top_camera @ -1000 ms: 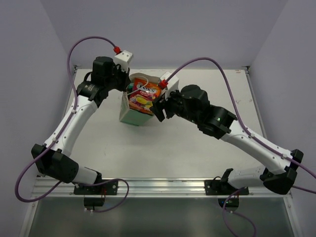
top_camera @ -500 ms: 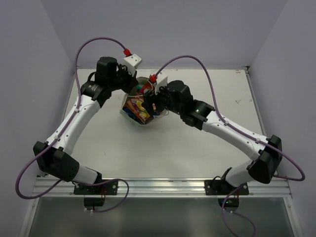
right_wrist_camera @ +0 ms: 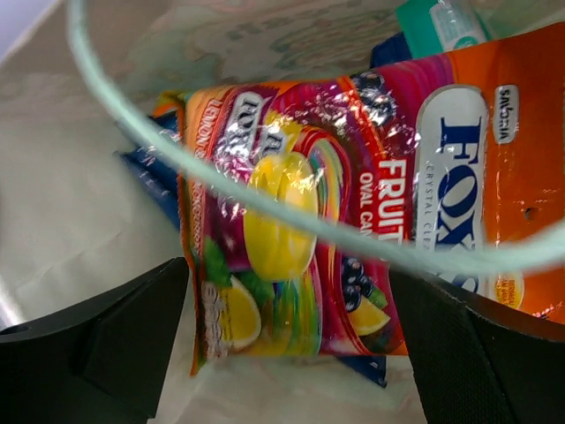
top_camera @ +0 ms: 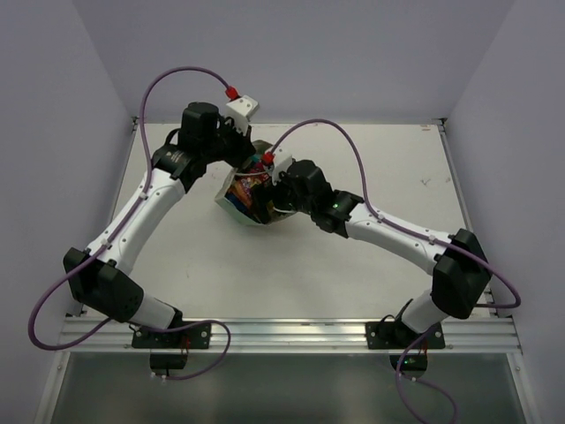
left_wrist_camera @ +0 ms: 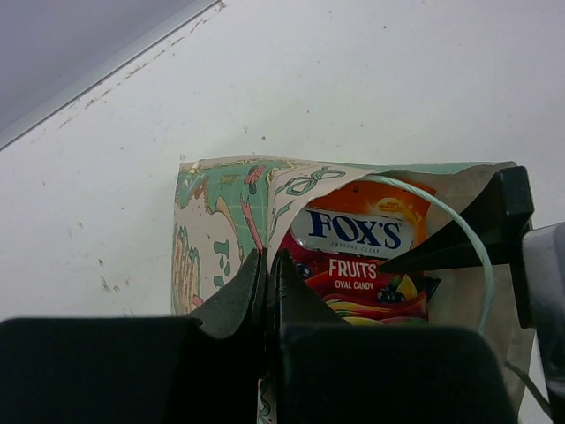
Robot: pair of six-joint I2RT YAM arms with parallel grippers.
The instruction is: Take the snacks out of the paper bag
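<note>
The mint green paper bag [top_camera: 231, 196] stands tilted at the table's middle back, its mouth towards my right arm. My left gripper [top_camera: 237, 164] is shut on the bag's rim [left_wrist_camera: 231, 221], one finger outside and one inside. My right gripper [top_camera: 267, 188] is open inside the bag's mouth. In the right wrist view its fingers [right_wrist_camera: 115, 344] stand wide apart on either side of the orange-red-yellow snack packet [right_wrist_camera: 353, 221], not closed on it. Blue packets [right_wrist_camera: 146, 172] and a teal one [right_wrist_camera: 437, 22] lie under it. The orange packet also shows in the left wrist view [left_wrist_camera: 362, 256].
The bag's mint cord handle [right_wrist_camera: 265, 208] loops across the mouth, in front of the packets. The white table [top_camera: 265, 274] has raised edges at the back and sides. Purple cables arch above both arms.
My right gripper has moved left and down into the bag's mouth. The bag has tipped over further. My left gripper has shifted slightly right, still holding the rim.
</note>
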